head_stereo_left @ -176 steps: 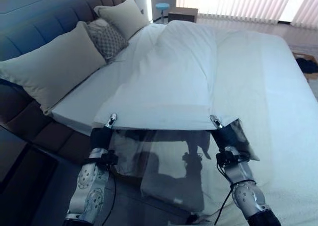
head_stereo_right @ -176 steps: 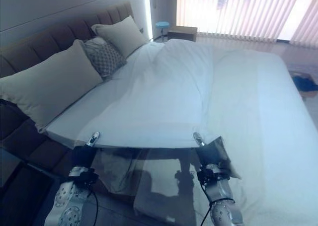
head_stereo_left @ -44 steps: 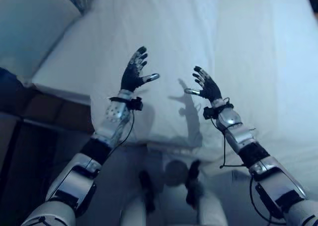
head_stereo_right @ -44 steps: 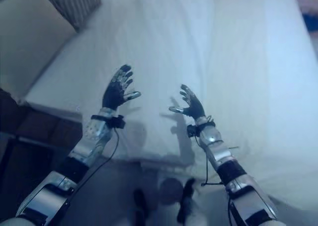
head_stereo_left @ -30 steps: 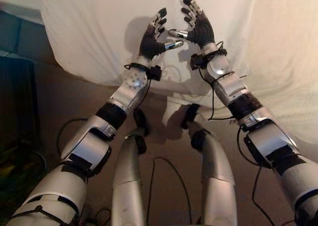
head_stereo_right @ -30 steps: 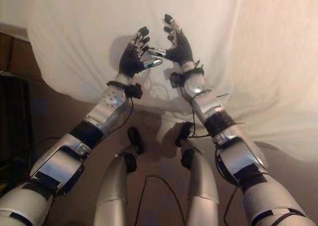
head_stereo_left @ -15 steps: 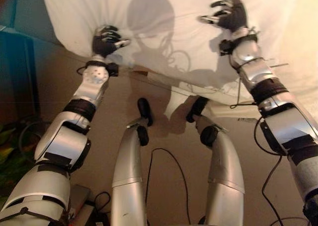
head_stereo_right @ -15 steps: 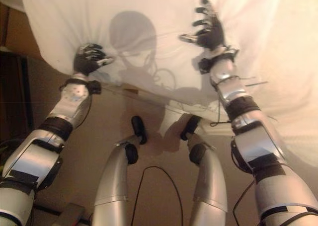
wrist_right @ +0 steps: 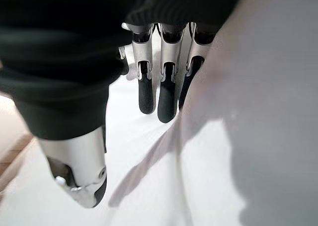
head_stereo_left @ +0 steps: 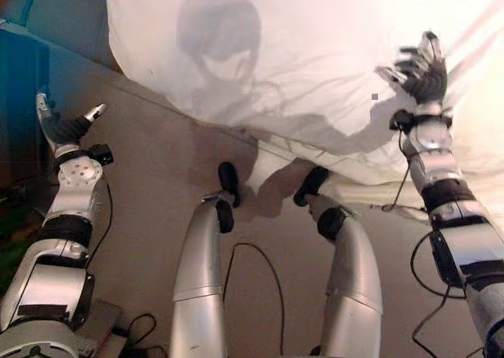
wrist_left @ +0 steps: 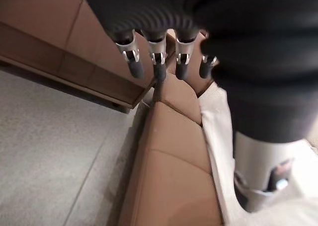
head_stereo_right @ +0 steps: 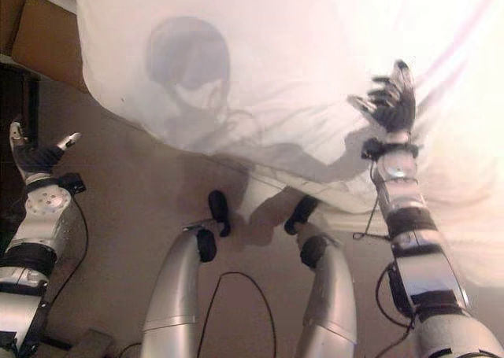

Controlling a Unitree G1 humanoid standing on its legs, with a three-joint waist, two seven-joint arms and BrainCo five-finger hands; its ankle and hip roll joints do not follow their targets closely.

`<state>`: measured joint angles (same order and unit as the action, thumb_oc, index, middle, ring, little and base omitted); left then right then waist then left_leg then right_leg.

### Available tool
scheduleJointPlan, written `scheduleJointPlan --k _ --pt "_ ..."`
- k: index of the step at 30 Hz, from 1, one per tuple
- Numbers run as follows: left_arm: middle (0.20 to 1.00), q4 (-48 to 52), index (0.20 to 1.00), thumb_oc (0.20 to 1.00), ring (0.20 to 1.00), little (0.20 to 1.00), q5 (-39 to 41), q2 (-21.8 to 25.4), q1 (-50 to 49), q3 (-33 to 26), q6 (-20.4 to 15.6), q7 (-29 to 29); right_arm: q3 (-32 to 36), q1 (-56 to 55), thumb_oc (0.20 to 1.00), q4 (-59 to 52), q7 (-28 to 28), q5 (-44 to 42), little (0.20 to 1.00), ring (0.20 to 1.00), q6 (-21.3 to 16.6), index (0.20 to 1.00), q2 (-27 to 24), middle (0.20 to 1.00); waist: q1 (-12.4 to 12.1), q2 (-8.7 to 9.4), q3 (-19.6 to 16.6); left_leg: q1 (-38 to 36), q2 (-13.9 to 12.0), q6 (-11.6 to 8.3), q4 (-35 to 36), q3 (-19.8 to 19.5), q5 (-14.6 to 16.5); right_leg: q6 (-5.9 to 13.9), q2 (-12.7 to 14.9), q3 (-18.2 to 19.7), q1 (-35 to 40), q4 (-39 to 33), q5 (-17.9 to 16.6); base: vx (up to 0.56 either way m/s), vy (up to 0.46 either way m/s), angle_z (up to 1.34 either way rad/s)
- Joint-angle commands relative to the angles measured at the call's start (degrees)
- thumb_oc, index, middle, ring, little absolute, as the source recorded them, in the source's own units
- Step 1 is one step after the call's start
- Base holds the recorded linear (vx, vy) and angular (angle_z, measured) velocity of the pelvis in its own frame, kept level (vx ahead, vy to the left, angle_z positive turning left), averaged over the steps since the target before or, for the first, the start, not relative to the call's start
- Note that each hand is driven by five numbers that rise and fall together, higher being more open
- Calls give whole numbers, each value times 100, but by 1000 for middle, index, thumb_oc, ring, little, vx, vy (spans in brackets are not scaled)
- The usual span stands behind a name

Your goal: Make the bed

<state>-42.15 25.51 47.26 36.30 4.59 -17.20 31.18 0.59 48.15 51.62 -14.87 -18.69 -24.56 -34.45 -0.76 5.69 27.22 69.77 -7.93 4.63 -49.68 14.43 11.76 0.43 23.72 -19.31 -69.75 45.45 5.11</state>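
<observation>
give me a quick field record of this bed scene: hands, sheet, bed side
left hand: open, off the bed, above the floor, holding nothing
right hand: open, fingers straight, over the sheet
sheet: white, creased, its edge hanging over the bed's side
bed side: brown padded panels, sheet lying along them

We see open floor [head_stereo_left: 142,185] beside our left robot hand [head_stereo_left: 61,127]; the hanging sheet [head_stereo_left: 315,51] blocks ahead.
</observation>
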Motion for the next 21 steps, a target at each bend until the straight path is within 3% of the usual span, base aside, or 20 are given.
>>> scheduleJointPlan --k 1,7,13,14,16,18,19,21 --pt "1000 -273 1000 1000 1000 1000 -105 -365 -204 -726 -225 143 474 -2764 1000 2189 -320 -362 1000 1000 1371 1000 -324 1000 314 -871 257 -203 82 -410 280 -111 -122 385 -138 -68 -29 564 487 -34 -27 16" --pt "1000 -262 1000 1000 1000 1000 -61 -805 -744 -820 -196 -120 880 -3367 1000 2687 -230 -516 1000 1000 1559 1000 0 1000 385 -852 257 -942 24 -437 782 -16 -234 463 -205 -205 661 57 307 -46 -25 2" --pt "1000 -303 1000 1000 1000 1000 136 -1576 -1638 -945 -322 -697 1155 -3884 1000 2976 -170 -591 1000 1000 1662 1000 483 1000 506 -714 256 -2833 24 -454 1941 180 -470 615 -479 -238 2331 -1063 -133 -16 -31 -30" --pt "1000 -922 1000 1000 1000 1000 3 -1764 -1800 -917 -191 -974 1191 -3965 1000 3099 -105 -539 1000 1000 1719 1000 577 1000 546 -640 89 -3448 34 -513 2298 220 -535 657 -596 -227 2894 -1418 -200 52 -31 -50" --pt "1000 -1246 1000 1000 1000 1000 -99 -1876 -1911 -892 -160 -1157 1103 -4040 1000 3130 4 -470 1000 1000 1753 1000 687 1000 565 -579 3 -3933 32 -558 2637 253 -661 664 -706 -266 3421 -1805 -308 106 -73 -64" --pt "1000 -1507 1000 1000 1000 1000 -351 -2261 -2324 -733 -107 -1498 862 -4226 1000 3014 186 -230 1000 1000 1774 1000 1035 1000 567 -490 -500 -4877 16 -686 3233 282 -841 704 -881 -377 4464 -2463 -402 225 -102 -27" --pt "1000 -1508 1000 1000 1000 1000 -356 -2261 -2345 -735 -113 -1500 853 -4249 1000 2999 182 -227 1000 1000 1779 1000 1042 1000 569 -486 -469 -4962 19 -696 3292 285 -869 705 -900 -388 4550 -2523 -424 212 -69 5" --pt "1000 -1718 1000 1000 1000 1000 -564 -2469 -2627 -662 -55 -1688 693 -4293 1000 2887 292 -92 1000 1000 1784 1000 1230 1000 528 -456 -792 -5537 44 -799 3707 302 -1011 754 -1049 -472 5213 -3004 -502 146 -26 2"
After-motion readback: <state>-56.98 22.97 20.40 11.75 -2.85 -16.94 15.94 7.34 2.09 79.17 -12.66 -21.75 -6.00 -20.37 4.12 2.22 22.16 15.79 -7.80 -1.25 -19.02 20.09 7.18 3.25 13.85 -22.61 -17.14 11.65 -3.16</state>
